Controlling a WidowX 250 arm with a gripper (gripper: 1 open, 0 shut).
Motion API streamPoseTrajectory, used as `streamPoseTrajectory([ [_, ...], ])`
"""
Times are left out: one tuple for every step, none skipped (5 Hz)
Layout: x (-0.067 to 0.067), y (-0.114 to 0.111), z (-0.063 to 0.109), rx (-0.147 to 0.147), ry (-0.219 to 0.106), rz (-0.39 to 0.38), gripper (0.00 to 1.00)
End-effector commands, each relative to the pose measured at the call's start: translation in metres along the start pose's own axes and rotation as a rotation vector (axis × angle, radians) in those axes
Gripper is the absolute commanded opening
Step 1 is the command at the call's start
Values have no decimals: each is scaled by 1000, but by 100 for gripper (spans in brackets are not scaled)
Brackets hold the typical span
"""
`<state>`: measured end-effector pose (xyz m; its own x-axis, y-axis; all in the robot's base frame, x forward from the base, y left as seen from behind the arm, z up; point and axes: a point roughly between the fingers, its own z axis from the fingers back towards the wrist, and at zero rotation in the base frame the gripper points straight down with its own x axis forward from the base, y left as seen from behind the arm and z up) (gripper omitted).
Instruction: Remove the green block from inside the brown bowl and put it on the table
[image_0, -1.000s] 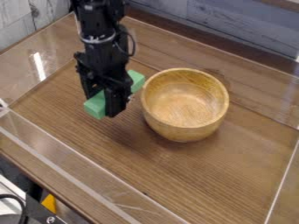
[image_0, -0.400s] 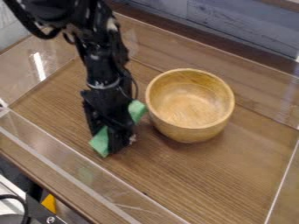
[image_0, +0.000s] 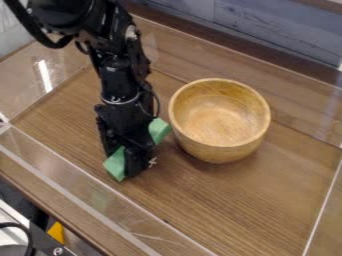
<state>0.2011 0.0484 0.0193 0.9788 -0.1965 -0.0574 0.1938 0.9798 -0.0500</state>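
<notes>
The green block (image_0: 118, 166) is tilted, one end low over the table (image_0: 254, 205) and the other end showing beside the bowl. My gripper (image_0: 130, 158) points straight down and is shut on the green block, its black fingers on either side of the bar's middle. The brown bowl (image_0: 222, 120) stands just to the right of the gripper, upright, with nothing in its hollow. Whether the block's low end touches the tabletop I cannot tell.
Clear acrylic walls (image_0: 94, 200) run along the table's front and left edges, close in front of the gripper. The dark arm (image_0: 94, 40) rises to the upper left. Open wood surface lies to the front right of the bowl.
The gripper has carried the green block toward the table's front and lower down, tilting it. In the last half second it has hardly moved.
</notes>
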Motion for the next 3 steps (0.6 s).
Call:
streamPoseTrajectory([
  [3,2,7,6,-10,2,0],
  [6,1,12,4,-8,1,0],
  [15,3,20,-1,-9,66,0],
])
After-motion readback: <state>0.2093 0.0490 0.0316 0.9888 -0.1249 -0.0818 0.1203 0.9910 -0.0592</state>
